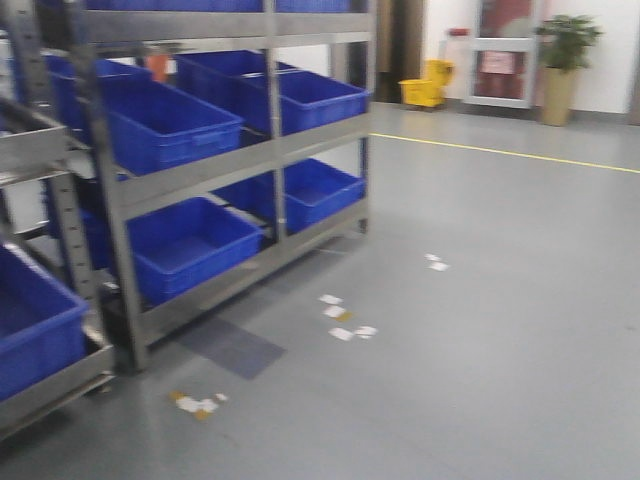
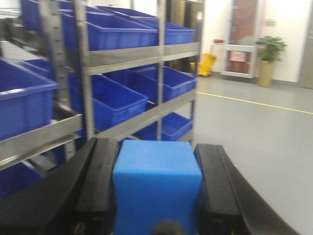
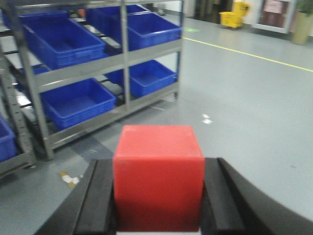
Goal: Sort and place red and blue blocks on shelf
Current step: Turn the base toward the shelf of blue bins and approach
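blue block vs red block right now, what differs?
Colour: the blue block is mid-blue, the red block bright red.
Holder: the blue block sits in the left gripper, the red block in the right gripper.
Shared: both are plain cubes, seemingly the same size, each clamped between black fingers, and neither is on the shelf yet.

A red block (image 3: 159, 177) is being gripped between the black jaws of the right gripper (image 3: 159, 169). Beyond it, blue bins (image 3: 63, 41) are being carried on a grey shelving rack (image 3: 146, 49). A yellow line (image 3: 254, 56) is being shown across the grey floor (image 3: 244, 122).
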`<state>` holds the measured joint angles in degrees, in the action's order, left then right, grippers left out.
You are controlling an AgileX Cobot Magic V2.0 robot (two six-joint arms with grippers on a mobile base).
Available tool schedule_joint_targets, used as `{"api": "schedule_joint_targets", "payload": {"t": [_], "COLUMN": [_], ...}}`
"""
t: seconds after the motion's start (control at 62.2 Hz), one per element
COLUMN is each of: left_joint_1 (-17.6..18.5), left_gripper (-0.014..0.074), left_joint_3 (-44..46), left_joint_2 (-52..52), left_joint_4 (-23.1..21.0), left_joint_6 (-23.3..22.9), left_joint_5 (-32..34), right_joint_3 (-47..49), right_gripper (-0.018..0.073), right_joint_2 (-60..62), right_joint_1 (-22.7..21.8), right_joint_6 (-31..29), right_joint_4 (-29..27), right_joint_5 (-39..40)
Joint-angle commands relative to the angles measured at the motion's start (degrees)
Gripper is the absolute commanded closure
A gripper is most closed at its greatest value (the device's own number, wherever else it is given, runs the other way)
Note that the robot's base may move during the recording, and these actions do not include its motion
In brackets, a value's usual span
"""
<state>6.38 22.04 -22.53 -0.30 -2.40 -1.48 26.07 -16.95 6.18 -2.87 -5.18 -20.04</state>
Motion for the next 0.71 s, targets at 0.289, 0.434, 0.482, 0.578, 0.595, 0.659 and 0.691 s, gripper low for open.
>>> {"api": "schedule_joint_targets", "payload": {"t": [0.289,0.434,0.482,0.578,0.595,0.659,0.691], "left_joint_1": [0.0,0.0,0.0,0.0,0.0,0.0,0.0], "left_gripper": [0.0465,0.0465,0.0465,0.0465,0.0465,0.0465,0.0465], "left_joint_3": [1.7,1.7,1.7,1.7,1.7,1.7,1.7], "left_joint_2": [-0.4,-0.4,-0.4,-0.4,-0.4,-0.4,-0.4], "left_joint_4": [-0.5,-0.5,-0.5,-0.5,-0.5,-0.5,-0.5], "left_joint_6": [-0.1,-0.1,-0.1,-0.1,-0.1,-0.1,-0.1], "left_joint_5": [5.1,5.1,5.1,5.1,5.1,5.1,5.1], "right_joint_3": [1.6,1.6,1.6,1.6,1.6,1.6,1.6], "right_gripper": [0.0504,0.0504,0.0504,0.0504,0.0504,0.0504,0.0504], "right_joint_2": [-0.5,-0.5,-0.5,-0.5,-0.5,-0.5,-0.5], "right_joint_1": [-0.3,-0.3,-0.3,-0.3,-0.3,-0.3,-0.3], "right_joint_6": [-0.6,-0.6,-0.6,-0.6,-0.6,-0.6,-0.6], "right_joint_4": [0.0,0.0,0.0,0.0,0.0,0.0,0.0], "right_joint_5": [5.0,5.0,5.0,5.0,5.0,5.0,5.0]}}
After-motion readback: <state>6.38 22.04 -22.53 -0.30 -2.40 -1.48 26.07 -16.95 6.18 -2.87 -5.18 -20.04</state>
